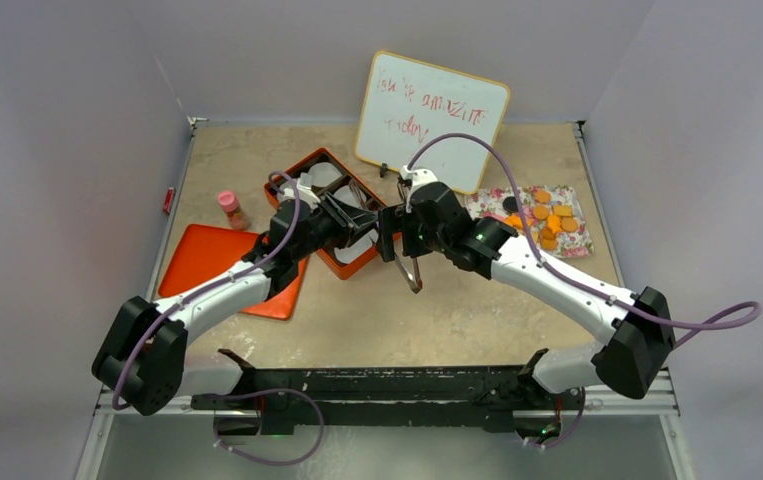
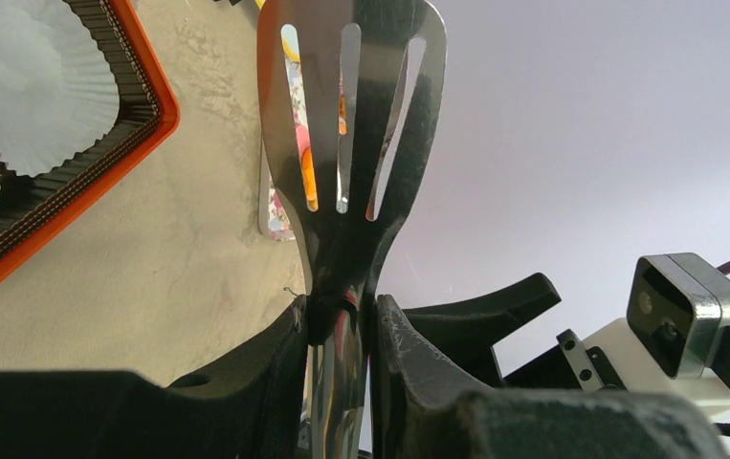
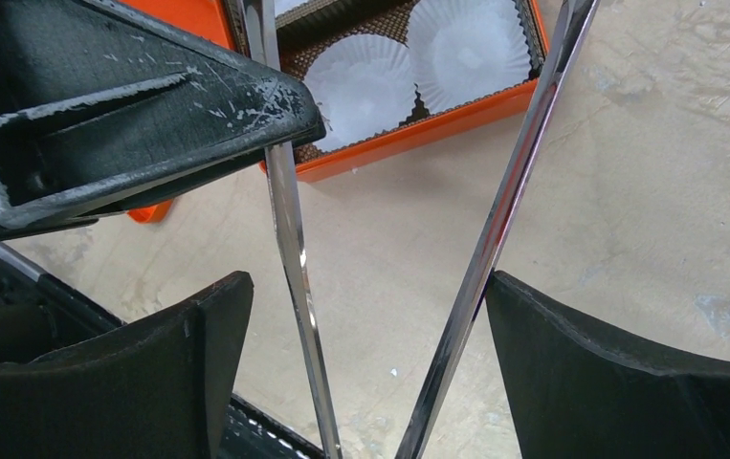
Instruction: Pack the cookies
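Observation:
The cookies (image 1: 549, 220), mostly orange discs with one black, lie on a floral mat (image 1: 575, 240) at the right. Metal tongs (image 1: 412, 268) hang between my two grippers at the table's middle. My left gripper (image 1: 365, 222) is shut on the tongs' slotted blade (image 2: 342, 143), seen in the left wrist view (image 2: 342, 311). My right gripper (image 1: 402, 245) is open around the tongs' two arms (image 3: 495, 229); in the right wrist view (image 3: 365, 287) the right finger (image 3: 571, 354) touches one arm and the left finger stands apart from the other. An orange cookie shows through the blade's slots (image 2: 309, 177).
An orange box (image 1: 352, 262) holding white paper cups (image 3: 466, 43) stands left of centre; its rim also shows in the left wrist view (image 2: 145, 134). Its orange lid (image 1: 222, 265) lies at the left. A pink bottle (image 1: 231, 208) and a whiteboard (image 1: 432, 120) stand at the back.

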